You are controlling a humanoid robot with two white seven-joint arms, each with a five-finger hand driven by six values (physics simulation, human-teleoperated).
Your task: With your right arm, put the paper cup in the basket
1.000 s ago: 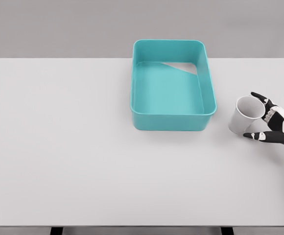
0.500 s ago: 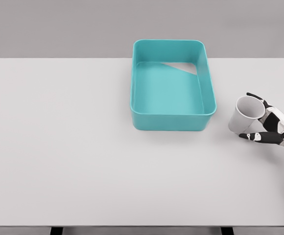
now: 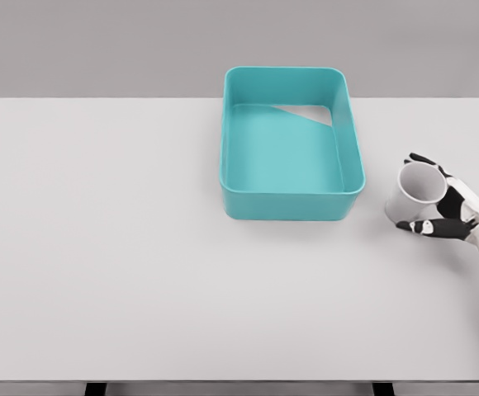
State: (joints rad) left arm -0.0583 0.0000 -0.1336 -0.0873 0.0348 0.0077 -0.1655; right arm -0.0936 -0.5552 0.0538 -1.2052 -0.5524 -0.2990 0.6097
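The right hand (image 3: 446, 208) has its fingers open around the paper cup (image 3: 414, 195), likely light, thin-walled and easily crushed, so a gentle mid-wall grip suits

Right hand (image 3: 450, 206) at the right edge, arm entering from lower right, fingers (image 3: 421, 159) and thumb open on either side of the cup

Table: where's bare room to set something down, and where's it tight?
The table is bare all along the left of the teal basket and across the front strip near the edge. The basket's floor is bare too. It is tight only at the right, where the right hand is open around the paper cup beside the basket's right wall.
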